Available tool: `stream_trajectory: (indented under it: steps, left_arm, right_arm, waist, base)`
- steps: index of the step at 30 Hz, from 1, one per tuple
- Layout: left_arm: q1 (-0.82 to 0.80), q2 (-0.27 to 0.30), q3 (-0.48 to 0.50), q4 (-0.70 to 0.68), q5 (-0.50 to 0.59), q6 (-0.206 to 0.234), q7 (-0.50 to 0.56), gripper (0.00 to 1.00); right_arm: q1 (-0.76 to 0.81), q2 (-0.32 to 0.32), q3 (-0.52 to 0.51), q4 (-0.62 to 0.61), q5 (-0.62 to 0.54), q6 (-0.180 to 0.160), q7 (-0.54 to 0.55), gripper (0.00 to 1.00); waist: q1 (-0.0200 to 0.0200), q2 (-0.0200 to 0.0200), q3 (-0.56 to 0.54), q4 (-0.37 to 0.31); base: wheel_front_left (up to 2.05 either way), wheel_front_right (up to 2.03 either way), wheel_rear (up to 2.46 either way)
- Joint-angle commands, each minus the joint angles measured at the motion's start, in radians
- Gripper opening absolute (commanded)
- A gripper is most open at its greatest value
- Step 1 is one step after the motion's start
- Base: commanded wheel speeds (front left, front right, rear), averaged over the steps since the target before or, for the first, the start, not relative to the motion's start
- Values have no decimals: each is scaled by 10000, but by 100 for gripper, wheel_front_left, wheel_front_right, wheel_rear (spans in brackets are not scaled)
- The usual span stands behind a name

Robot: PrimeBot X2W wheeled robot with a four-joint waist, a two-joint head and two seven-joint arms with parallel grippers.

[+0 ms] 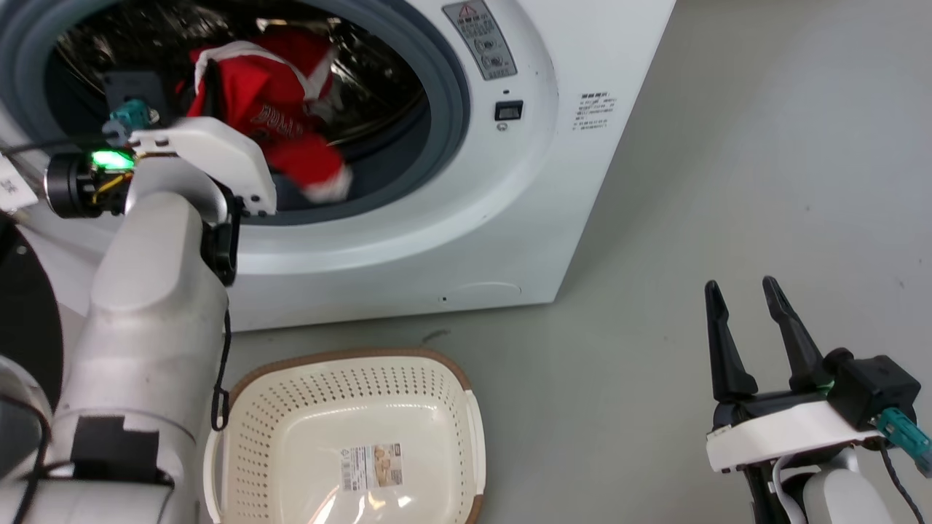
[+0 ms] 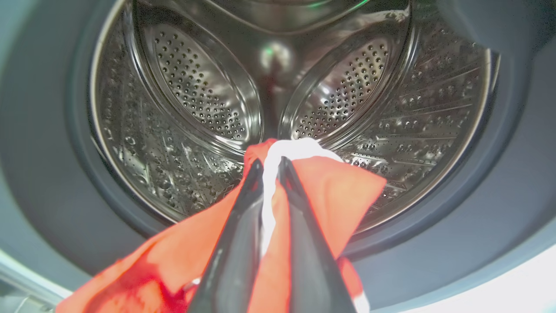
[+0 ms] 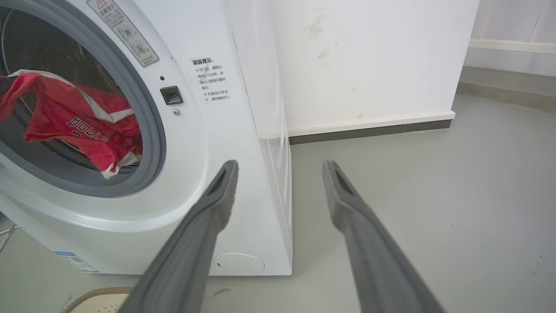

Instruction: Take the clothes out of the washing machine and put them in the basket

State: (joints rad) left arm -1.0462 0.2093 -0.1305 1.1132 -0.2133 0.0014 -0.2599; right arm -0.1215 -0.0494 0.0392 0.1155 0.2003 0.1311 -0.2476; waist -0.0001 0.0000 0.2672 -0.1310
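Left wrist view: clamped on a white-trimmed fold of the clothes (image 2: 334, 191), bright red, in front of the steel drum (image 2: 195, 95) of the washing machine (image 2: 521, 300). Nearly closed fingers (image 2: 234, 243) of the left gripper (image 2: 270, 163), tips a sliver apart, white band squeezed between them, red cloth spilling down either side.

Head view: hanging from high in the porthole down to the lower curve of the grey gasket (image 1: 448, 116), white lettering across the red front. Reaching into the opening from the lower left, pale left forearm (image 1: 145, 306) angled upward, wrist bent over toward the drum, green light (image 1: 109, 158) glowing on it.

Below and in front of the machine, on the grey floor (image 1: 728, 182): the basket (image 1: 342, 358), cream plastic with a brown rim, perforated sides, a label on its bottom. Apart from the cloth, not touching the machine.

Lower right of the same view: the right gripper (image 1: 743, 287), fingers spread well apart, grasping and touching nothing, pointing up the view, poised over bare floor, well apart from basket and machine. Seen along those fingers in the right wrist view, the machine's right corner and a white wall (image 3: 369, 65) beyond.

Counted: one red bundle, cannot tell whether one garment or several; one washing machine; one basket; two grippers, two dark fingers each.
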Motion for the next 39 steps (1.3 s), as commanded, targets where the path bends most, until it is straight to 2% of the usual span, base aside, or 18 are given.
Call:
stream_trajectory:
  steps: [1,9,10,12,18,24,31,39]
  left_arm:
    - [488,-34,-3,-476,66,23,-69,0]
    - [2846,-193,463,-3095,49,1,-61,0]
    - [3708,-288,634,-4110,105,5,-54,0]
    - [4224,-358,735,-4794,134,-6,-55,0]
    - [6019,-789,745,-6815,213,147,-55,0]
    - [7819,-1085,594,-8164,79,291,-53,0]
    - [9479,-1400,164,-8590,-192,689,239,0]
    - [9809,-1548,-370,-7399,-605,1059,122,0]
  right_arm:
    - [200,-16,-68,-51,4,-5,13,100]
    - [890,-16,-275,-271,-68,-5,282,100]
    - [1115,-13,-346,-403,-87,-5,397,100]
    - [1257,-15,-389,-534,-83,-5,456,100]
    - [1510,-15,-494,-912,-95,-5,600,100]
    - [1612,-13,-487,-1098,-62,-5,670,100]
    - [1361,-13,-471,-1315,-129,-5,711,100]
    - [929,-13,-399,-1420,-190,-5,665,100]
  waist:
    - [1,0,-529,207]
    - [1,0,-1663,482]
    - [1,0,-1956,570]
    - [1,0,-2102,628]
    - [1,0,-2173,776]
    - [1,0,-1956,926]
    - [1,0,-1283,1057]
    - [1,0,-135,1145]
  base:
    - [0,0,0]
    - [0,0,0]
    - [0,0,0]
    - [0,0,0]
    - [0,0,0]
    - [0,0,0]
    - [0,0,0]
    - [0,0,0]
